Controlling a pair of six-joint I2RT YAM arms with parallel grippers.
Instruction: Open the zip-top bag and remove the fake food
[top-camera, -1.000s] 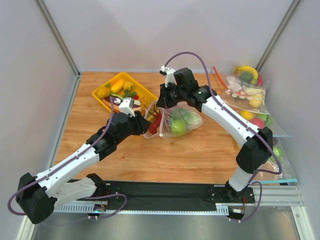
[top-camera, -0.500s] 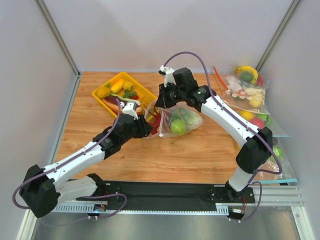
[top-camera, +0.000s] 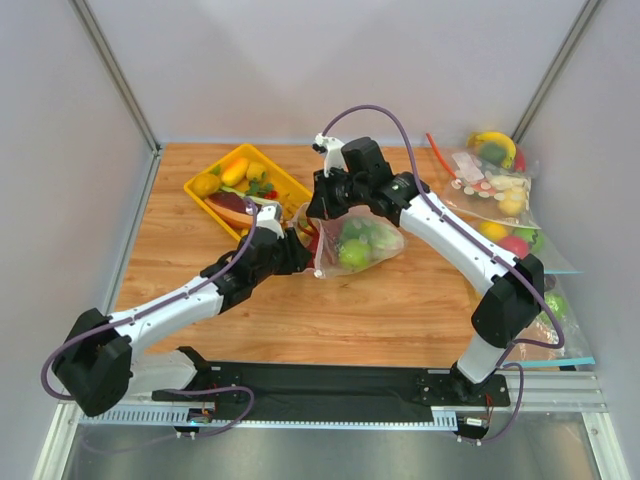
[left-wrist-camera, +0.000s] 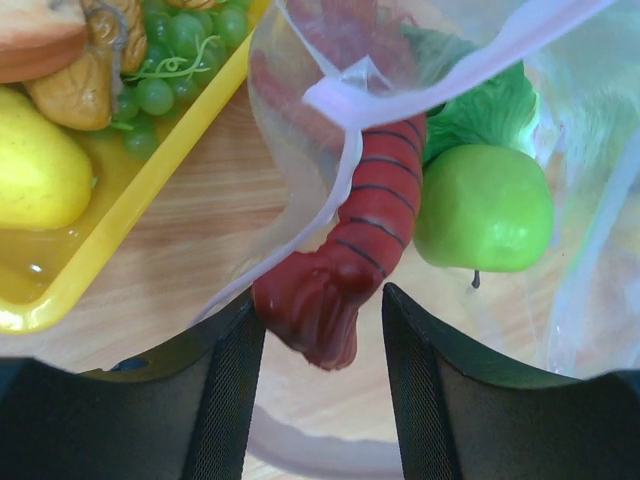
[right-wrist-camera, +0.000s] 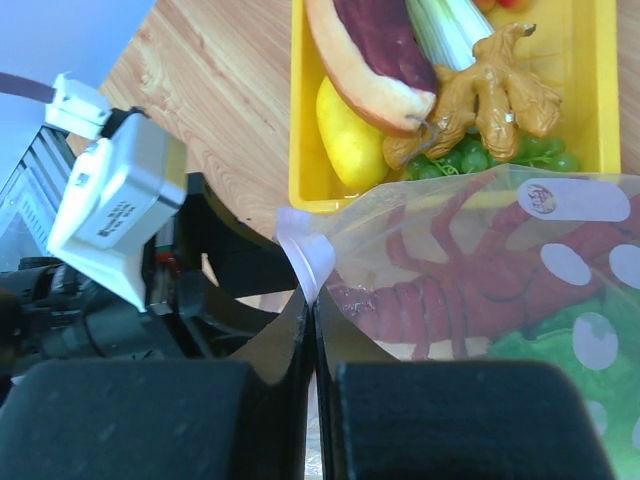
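Note:
The zip-top bag (top-camera: 378, 238) lies mid-table, mouth to the left. My right gripper (top-camera: 318, 210) is shut on its pale zip strip (right-wrist-camera: 308, 258) and holds that edge up, jaws pressed together (right-wrist-camera: 311, 300). My left gripper (top-camera: 297, 249) is open at the bag's mouth. In the left wrist view the red lobster's tail (left-wrist-camera: 330, 290) hangs between the open fingers (left-wrist-camera: 322, 302), close to the left pad. The green fruit (left-wrist-camera: 483, 207) and the lettuce (left-wrist-camera: 480, 100) lie inside the bag beside the lobster. The lobster (right-wrist-camera: 450, 290) also shows through the plastic in the right wrist view.
A yellow tray (top-camera: 215, 200) with toy food stands just behind and left of the bag, its rim close to my left fingers (left-wrist-camera: 150, 190). Other filled clear bags (top-camera: 495, 185) lie at the right edge of the table.
My left gripper has moved down at the bag's mouth, round the lobster's tail. My right gripper has kept its hold on the zip strip and barely moved.

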